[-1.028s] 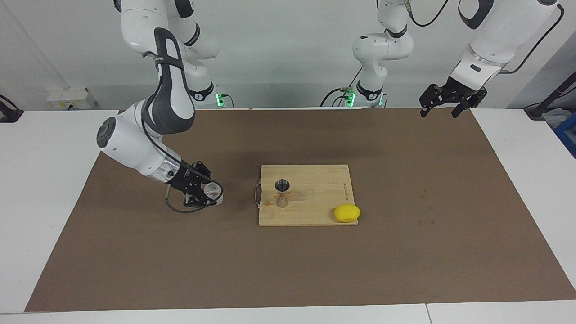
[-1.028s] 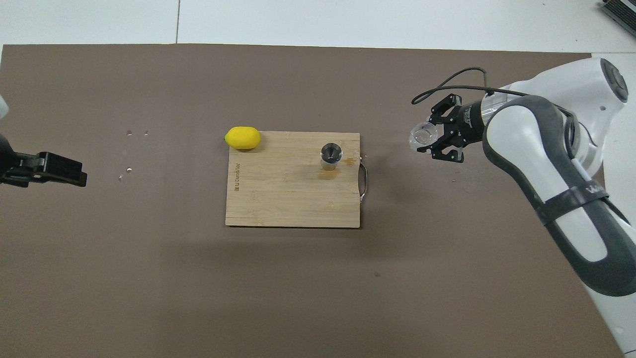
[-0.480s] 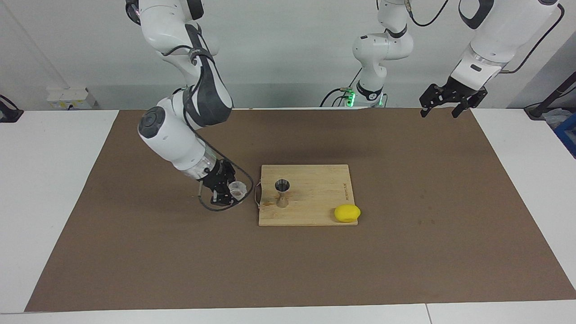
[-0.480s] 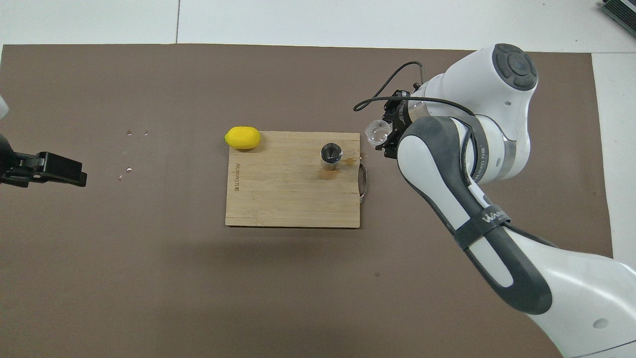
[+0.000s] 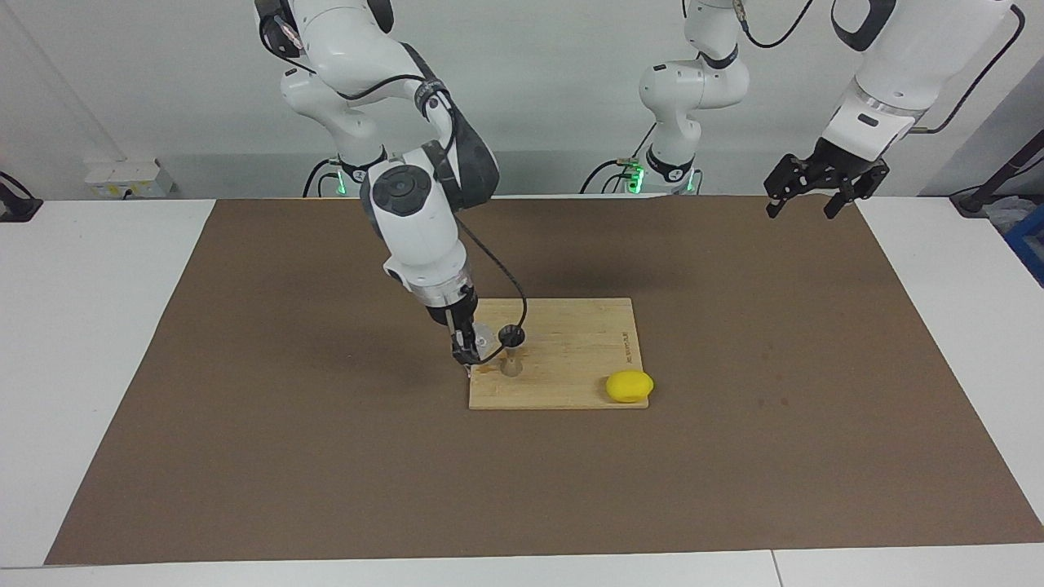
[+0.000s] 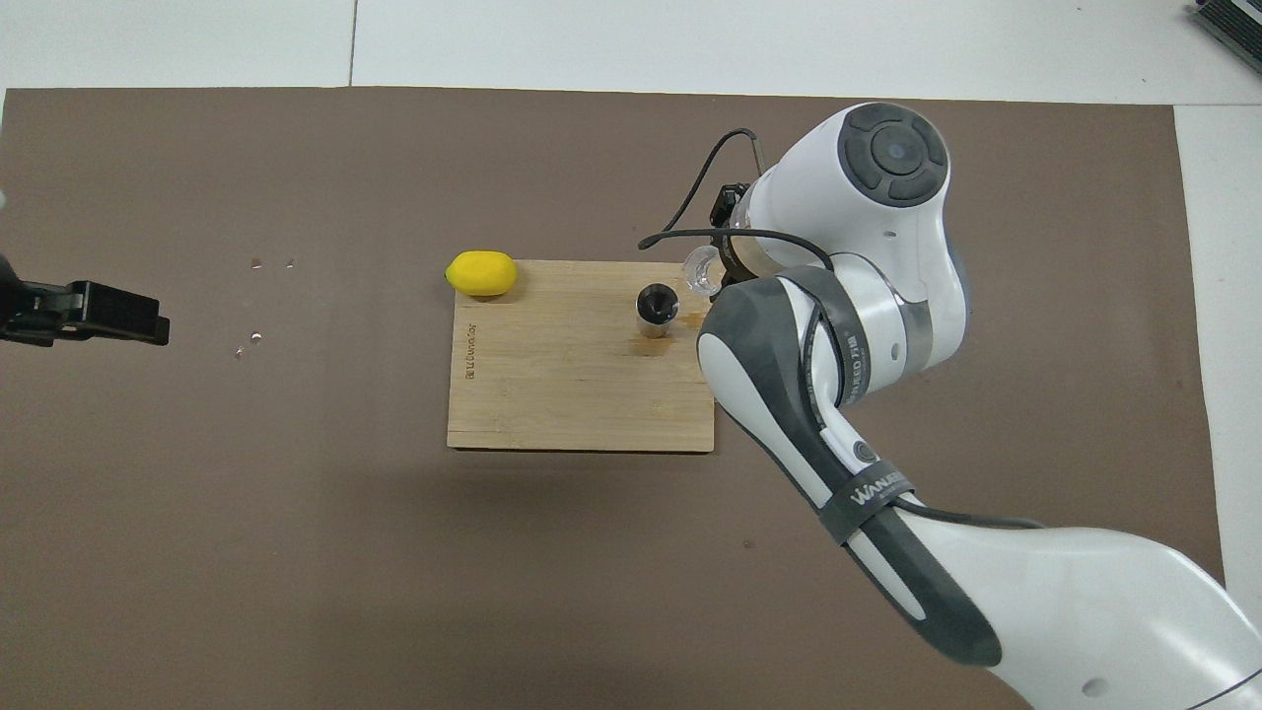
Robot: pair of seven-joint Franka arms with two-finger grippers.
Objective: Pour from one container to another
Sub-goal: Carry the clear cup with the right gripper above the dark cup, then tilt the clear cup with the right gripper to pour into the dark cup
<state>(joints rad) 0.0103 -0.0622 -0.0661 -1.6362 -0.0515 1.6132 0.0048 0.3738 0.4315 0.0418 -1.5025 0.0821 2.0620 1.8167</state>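
Brown matting covers a white table (image 5: 98, 342) under plain grey walls. Going near to far from our bases: our left gripper (image 5: 820, 189) waits in the air over the middle of the mat's left side, its fingers spread with nothing in them. About level with it, to the right, lies a wooden board (image 5: 571, 375). On it stands the steel jigger (image 5: 511, 349), toward the right arm's end. Our right gripper (image 5: 471, 346) hangs just beside the jigger over the board's edge, clamped on the clear cup (image 6: 699, 270), which sits higher than the jigger's rim. A lemon (image 5: 629, 386) rests at the board's farthest corner.

We judge the cup light, stiff and slick, so a firm grip across its side wall suits it. The jigger looks narrow-footed and easy to knock over.

Our right forearm hides most of the gripper from overhead. The cup's tilt and contents are hard to make out.
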